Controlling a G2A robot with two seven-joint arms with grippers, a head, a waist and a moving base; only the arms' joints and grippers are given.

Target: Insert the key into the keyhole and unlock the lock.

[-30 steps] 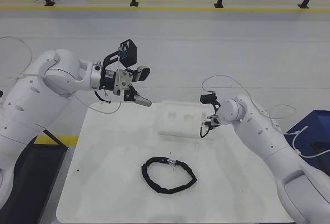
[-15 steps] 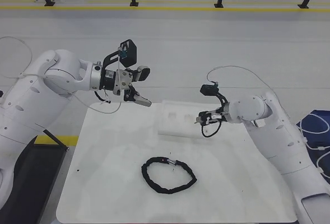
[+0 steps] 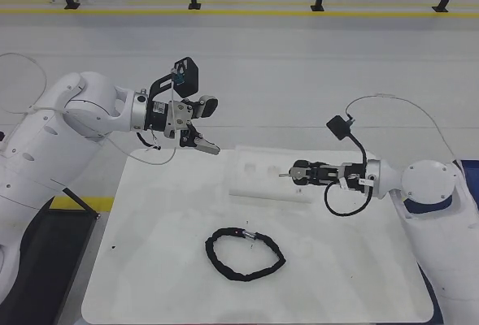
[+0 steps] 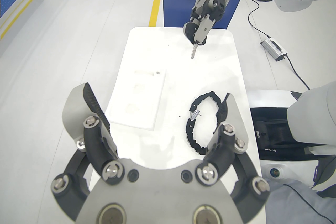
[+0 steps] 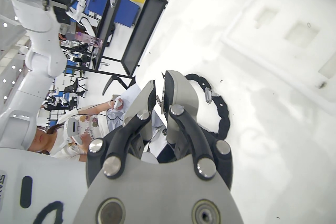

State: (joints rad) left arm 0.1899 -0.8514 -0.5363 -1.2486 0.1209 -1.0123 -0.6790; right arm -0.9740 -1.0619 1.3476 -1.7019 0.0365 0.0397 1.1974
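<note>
Left hand (image 3: 207, 145): you have it open, fingers spread wide and holding nothing, hovering at the far left corner of the tabletop (image 3: 158, 268).
Lock (image 3: 246, 254): a black covered loop lies flat on the tabletop, on the robot's side of the foam block. Its metal end piece (image 3: 244, 234) sits on the loop's far side, and nothing touches it.
Foam block (image 3: 259, 172): white with shallow recesses, it rests toward the far edge of the tabletop, between your two hands.
Key (image 3: 285, 173): your right hand pinches it, blade sticking out past the fingertips toward the left hand. It is by the foam block's right end, well apart from the lock.
Right hand (image 3: 298, 173): closed on the key's head, reaching in from the right.
</note>
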